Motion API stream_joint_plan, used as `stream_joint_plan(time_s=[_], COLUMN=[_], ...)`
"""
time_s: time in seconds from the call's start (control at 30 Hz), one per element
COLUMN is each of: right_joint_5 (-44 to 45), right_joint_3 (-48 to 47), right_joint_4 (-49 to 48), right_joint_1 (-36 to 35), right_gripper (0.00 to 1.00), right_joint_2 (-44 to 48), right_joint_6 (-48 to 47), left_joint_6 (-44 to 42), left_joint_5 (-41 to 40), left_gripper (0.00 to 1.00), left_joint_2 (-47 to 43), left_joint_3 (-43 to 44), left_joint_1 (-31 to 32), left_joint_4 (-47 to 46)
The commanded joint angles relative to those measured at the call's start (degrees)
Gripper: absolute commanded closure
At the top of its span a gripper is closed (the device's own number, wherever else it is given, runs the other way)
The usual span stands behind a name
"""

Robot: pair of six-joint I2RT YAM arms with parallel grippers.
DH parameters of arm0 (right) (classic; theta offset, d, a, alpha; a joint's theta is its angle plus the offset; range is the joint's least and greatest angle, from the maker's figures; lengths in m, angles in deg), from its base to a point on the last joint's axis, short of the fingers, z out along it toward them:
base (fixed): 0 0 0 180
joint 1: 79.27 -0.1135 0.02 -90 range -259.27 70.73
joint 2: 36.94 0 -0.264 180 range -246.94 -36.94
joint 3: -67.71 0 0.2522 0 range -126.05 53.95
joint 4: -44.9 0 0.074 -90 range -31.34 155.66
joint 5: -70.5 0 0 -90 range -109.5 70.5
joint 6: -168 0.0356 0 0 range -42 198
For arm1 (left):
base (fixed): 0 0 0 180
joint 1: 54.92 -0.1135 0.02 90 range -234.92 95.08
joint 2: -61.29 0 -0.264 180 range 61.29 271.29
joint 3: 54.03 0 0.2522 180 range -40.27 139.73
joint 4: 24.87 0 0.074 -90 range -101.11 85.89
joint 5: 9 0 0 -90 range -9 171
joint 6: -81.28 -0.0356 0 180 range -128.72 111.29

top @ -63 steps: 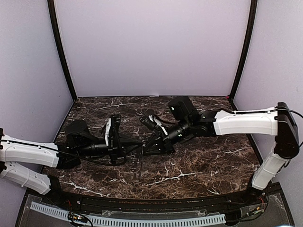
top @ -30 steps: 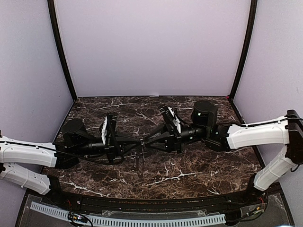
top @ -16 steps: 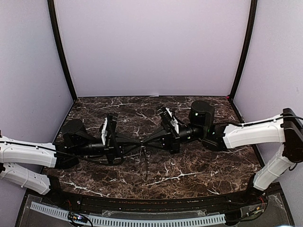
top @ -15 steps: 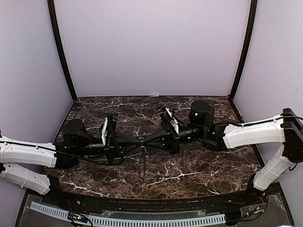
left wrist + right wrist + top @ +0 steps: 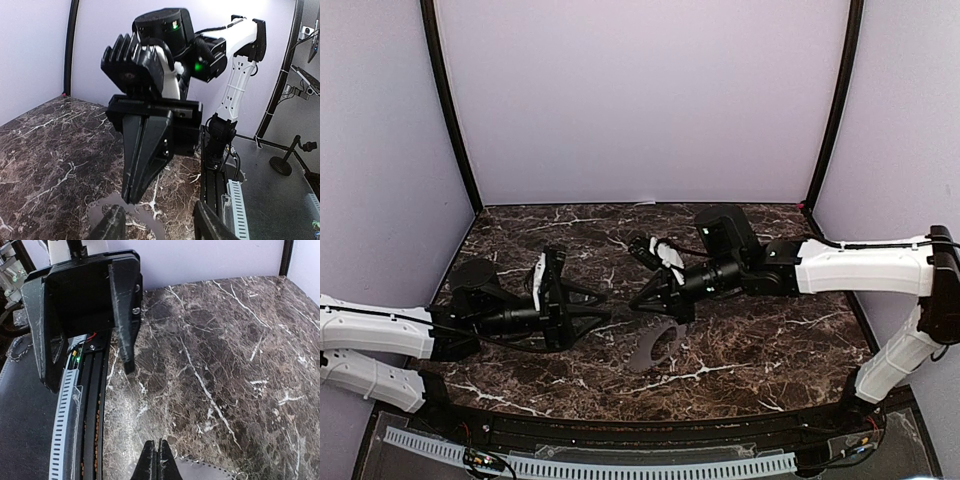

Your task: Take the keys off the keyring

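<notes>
Just beneath the closed right gripper (image 5: 637, 301), the keyring (image 5: 642, 358) over dark marble (image 5: 770, 340); left gripper (image 5: 602, 307) agape, empty; lilac walls (image 5: 640, 100).

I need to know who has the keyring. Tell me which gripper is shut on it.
The right gripper: its fingers are pressed together on the toothed rim of the keyring. The left gripper faces it with fingers spread, gripping nothing.

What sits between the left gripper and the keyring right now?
Nothing: only bare marble tabletop shows in that gap. The top view shows the open left gripper apart from the keyring.
</notes>
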Motion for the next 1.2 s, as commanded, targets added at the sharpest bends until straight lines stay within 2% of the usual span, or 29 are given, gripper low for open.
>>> stream_joint_plan(time_s=[0.0,0.1,0.3,0.47,0.57,0.67,0.87,1.17], right_joint_5=[6.7,8.8,16.8,23.4,26.5,24.5,25.0,24.3], right_joint_3=[-4.2,-3.1,4.3,14.0,17.9,23.6,27.1,28.4], right_joint_4=[13.0,12.3,4.1,-1.7,-0.4,-4.6,-9.9,-14.7], right_joint_1=[-0.9,-0.9,2.2,5.8,8.2,9.9,9.9,10.0], right_gripper=[1.00,1.00,0.98,0.69,0.60,0.53,0.49,0.48], right_joint_2=[-0.7,-0.2,3.7,8.4,9.6,11.5,8.6,7.4], right_joint_6=[-3.3,-1.1,11.4,22.0,28.0,33.0,35.2,34.7], left_joint_6=[0.3,0.9,3.0,7.4,10.6,14.6,18.8,11.2], left_joint_5=[0.0,-2.0,-4.2,-7.2,-7.4,-9.0,-7.3,-12.3], left_gripper=[0.54,0.52,0.46,0.44,0.43,0.43,0.44,0.44], left_joint_2=[1.0,3.1,10.7,18.5,23.3,29.9,38.5,46.9], left_joint_3=[-1.9,-3.5,-1.6,2.1,4.3,7.5,14.3,23.8], left_joint_1=[-0.5,-0.6,-0.5,-0.4,-0.3,-0.2,0.0,0.3], left_joint_4=[1.4,-0.1,-0.4,-0.6,-2.0,-1.5,0.8,9.6])
